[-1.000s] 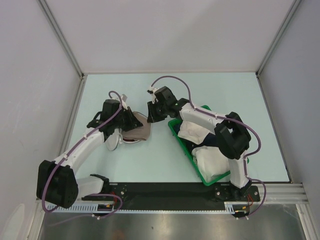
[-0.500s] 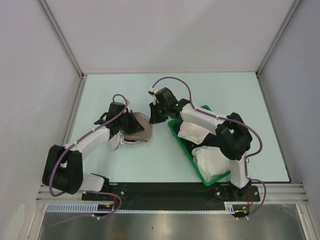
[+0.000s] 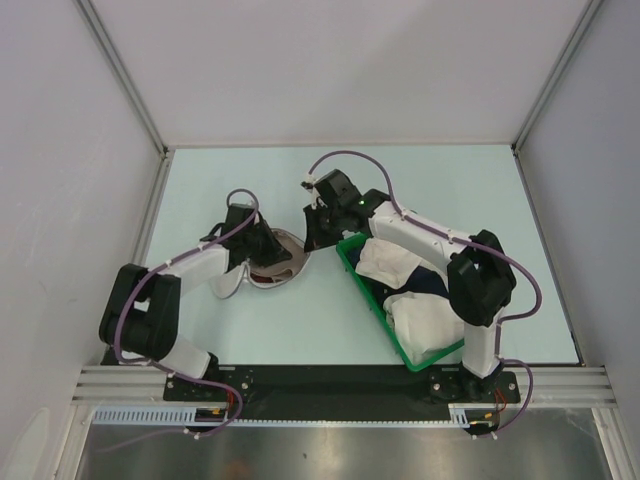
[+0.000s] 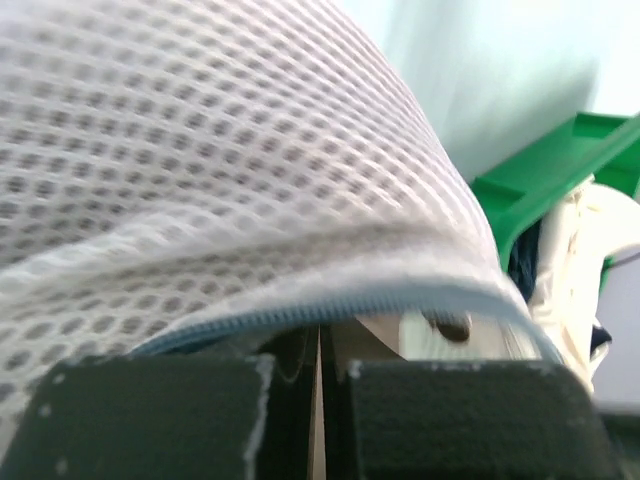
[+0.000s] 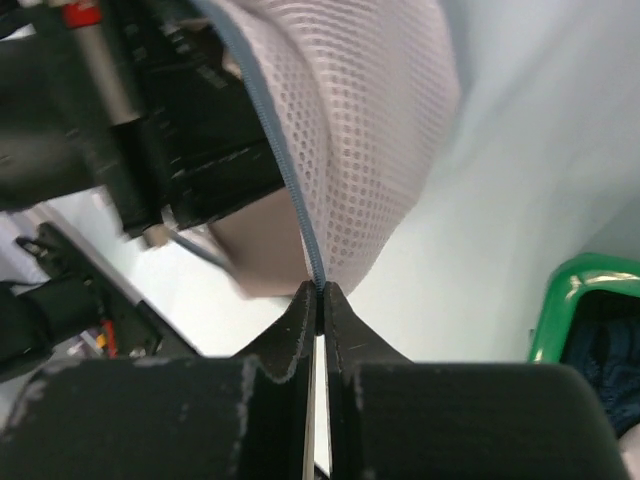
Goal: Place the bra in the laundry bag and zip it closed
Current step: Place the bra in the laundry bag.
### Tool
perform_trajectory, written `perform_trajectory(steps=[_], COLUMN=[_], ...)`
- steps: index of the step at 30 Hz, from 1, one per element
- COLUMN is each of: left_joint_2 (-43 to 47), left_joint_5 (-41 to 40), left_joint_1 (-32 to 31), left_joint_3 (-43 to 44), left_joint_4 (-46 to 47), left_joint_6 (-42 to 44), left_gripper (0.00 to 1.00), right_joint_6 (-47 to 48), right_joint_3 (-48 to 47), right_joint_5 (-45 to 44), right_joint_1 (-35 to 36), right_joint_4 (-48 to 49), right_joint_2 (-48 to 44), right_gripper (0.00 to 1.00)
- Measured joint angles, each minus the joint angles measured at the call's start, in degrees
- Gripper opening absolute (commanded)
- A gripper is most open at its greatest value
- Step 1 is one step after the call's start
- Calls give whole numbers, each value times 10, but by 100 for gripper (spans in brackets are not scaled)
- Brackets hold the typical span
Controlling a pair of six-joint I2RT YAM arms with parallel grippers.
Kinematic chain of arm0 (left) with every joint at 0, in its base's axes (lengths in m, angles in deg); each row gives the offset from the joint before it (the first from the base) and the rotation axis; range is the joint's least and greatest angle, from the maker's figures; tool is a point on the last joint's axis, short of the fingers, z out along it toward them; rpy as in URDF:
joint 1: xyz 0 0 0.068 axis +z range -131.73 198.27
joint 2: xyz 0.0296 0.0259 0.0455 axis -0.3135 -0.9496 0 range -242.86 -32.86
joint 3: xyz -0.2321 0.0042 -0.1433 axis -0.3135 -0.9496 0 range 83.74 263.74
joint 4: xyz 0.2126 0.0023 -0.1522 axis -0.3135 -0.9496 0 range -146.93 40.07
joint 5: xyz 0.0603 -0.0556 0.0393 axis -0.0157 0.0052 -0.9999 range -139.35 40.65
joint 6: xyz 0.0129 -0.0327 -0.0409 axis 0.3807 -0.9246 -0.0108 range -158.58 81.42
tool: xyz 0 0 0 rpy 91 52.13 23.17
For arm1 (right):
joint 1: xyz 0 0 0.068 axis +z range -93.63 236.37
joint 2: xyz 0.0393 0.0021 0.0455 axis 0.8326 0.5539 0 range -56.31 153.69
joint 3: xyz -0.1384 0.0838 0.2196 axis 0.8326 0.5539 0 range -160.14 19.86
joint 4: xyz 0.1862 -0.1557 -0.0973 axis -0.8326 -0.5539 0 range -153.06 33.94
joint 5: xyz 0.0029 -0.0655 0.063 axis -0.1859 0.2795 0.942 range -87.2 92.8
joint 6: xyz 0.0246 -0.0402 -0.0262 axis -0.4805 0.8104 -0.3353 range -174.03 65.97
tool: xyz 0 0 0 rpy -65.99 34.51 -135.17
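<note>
Right fingers (image 5: 270, 400) tight on laundry bag (image 5: 370, 130) rim

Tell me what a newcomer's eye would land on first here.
Both arms meet mid-table over the white mesh laundry bag, the right gripper pinched shut on its zipper rim and the left gripper shut at its other side. Beside them, right of centre, a bright green basket holds white garments.

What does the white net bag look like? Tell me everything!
The white mesh laundry bag is a soft, domed pouch of honeycomb netting with a blue-grey zipper rim. It lies on the pale green table and looks partly open, with something dark red inside. The right gripper is shut on its zipper edge. The left gripper, also shut, sits at the rim's other side.
</note>
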Motion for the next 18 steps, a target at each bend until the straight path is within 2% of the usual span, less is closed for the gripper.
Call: perform_trajectory(steps=[8, 11, 13, 14, 15, 17, 18], left_joint_2=[-72, -68, -49, -33, -11, 42, 71], left_joint_5=[-15, -18, -25, -31, -37, -42, -44], left_joint_1=[2, 2, 2, 2, 2, 3, 3], left_joint_3=[53, 54, 50, 47, 43, 35, 32], left_joint_4=[12, 15, 10, 2, -7, -27, -36], left_joint_6=[-3, -1, 3, 8, 12, 20, 24], left_gripper=[0, 3, 18, 33, 42, 57, 61], right_joint_6=[-17, -20, -21, -21, -22, -24, -25], right_joint_3=[-12, -12, -12, -12, -10, -3, 3], right_joint_5=[78, 90, 99, 103, 109, 119, 124], right_joint_1=[-19, -32, -39, -43, -47, -53, -56], right_joint_4=[-3, -3, -2, -2, -1, 2, 4], right_joint_2=[-12, -12, -12, -12, -13, -16, -19], right_gripper=[0, 0, 0, 0, 0, 0, 0])
